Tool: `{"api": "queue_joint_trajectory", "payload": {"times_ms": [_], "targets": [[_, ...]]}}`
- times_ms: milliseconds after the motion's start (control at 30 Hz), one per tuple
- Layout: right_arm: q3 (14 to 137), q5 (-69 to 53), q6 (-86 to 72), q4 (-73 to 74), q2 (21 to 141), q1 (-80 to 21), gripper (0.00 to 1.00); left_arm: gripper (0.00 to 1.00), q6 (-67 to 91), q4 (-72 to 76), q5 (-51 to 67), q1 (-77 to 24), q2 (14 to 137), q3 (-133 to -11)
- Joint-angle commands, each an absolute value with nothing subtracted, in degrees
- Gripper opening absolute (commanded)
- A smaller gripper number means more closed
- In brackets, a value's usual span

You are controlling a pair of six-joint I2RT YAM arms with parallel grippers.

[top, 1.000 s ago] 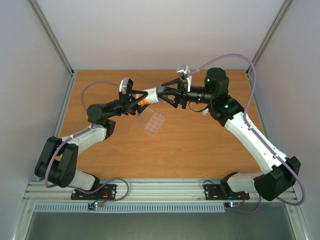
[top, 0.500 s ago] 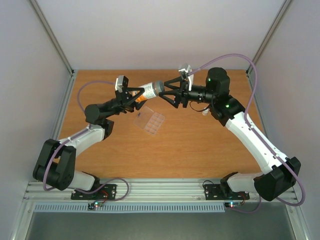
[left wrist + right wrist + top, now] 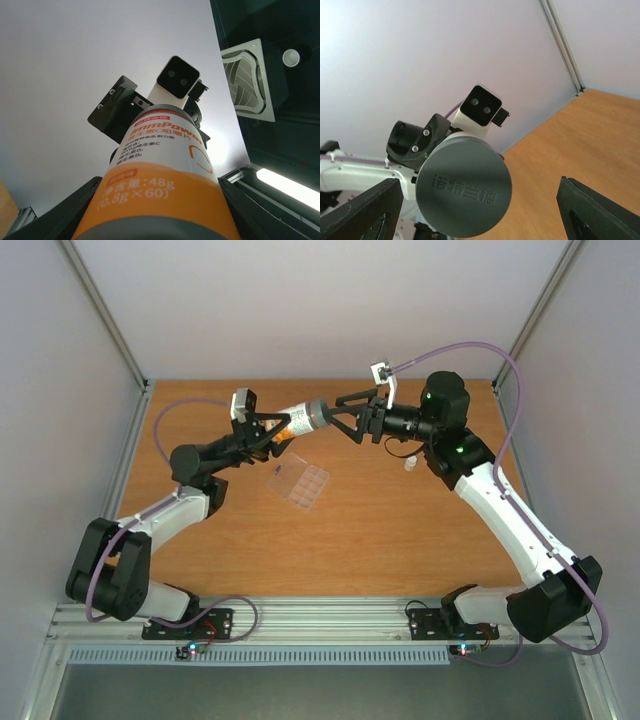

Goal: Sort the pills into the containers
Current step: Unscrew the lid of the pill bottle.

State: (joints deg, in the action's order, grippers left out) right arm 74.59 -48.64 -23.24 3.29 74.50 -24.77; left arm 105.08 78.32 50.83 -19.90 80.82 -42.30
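Note:
My left gripper (image 3: 276, 432) is shut on an orange-and-white pill bottle (image 3: 298, 421), held above the table with its grey cap (image 3: 318, 415) pointing right. In the left wrist view the bottle (image 3: 160, 170) fills the space between my dark fingers (image 3: 75, 212). My right gripper (image 3: 343, 416) stands open just right of the cap, not touching it. In the right wrist view the cap (image 3: 465, 187) faces the camera with a gap to each finger (image 3: 365, 212). The clear pill box (image 3: 302, 485), with its containers, lies flat on the table below the bottle. The pills are hidden from view.
A small white object (image 3: 409, 466) lies on the wooden table (image 3: 380, 530) under the right arm. Metal frame posts (image 3: 105, 320) and pale walls close in the table's left, right and back sides.
The right gripper has opened off the bottle's cap and drawn back to the right. The left arm moved the bottle slightly left and tilted it up, then held still.

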Motion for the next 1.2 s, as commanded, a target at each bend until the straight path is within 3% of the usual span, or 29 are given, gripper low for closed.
{"api": "queue_joint_trajectory", "payload": {"times_ms": [0, 300, 933, 1033, 1167], "targets": [[76.4, -50.0, -38.4, 2.8, 74.6, -23.4, 0.87, 0.04, 101.0, 78.0, 51.4, -19.9, 79.2, -45.3], [73.5, -52.0, -57.1, -2.1, 75.2, -23.1, 0.9, 0.04, 85.1, 58.2, 54.8, -21.0, 75.5, -50.0], [76.2, -54.0, -55.0, 6.1, 75.7, -23.2, 0.82, 0.04, 81.9, 55.9, 54.3, -22.3, 76.5, -50.9], [76.2, -54.0, -54.7, 6.2, 75.7, -23.2, 0.78, 0.04, 81.6, 55.3, 54.3, -22.5, 76.8, -51.4], [77.6, -53.7, -52.7, 8.6, 75.9, -23.4, 0.58, 0.04, 80.9, 54.6, 54.2, -22.7, 76.9, -51.6]]}}
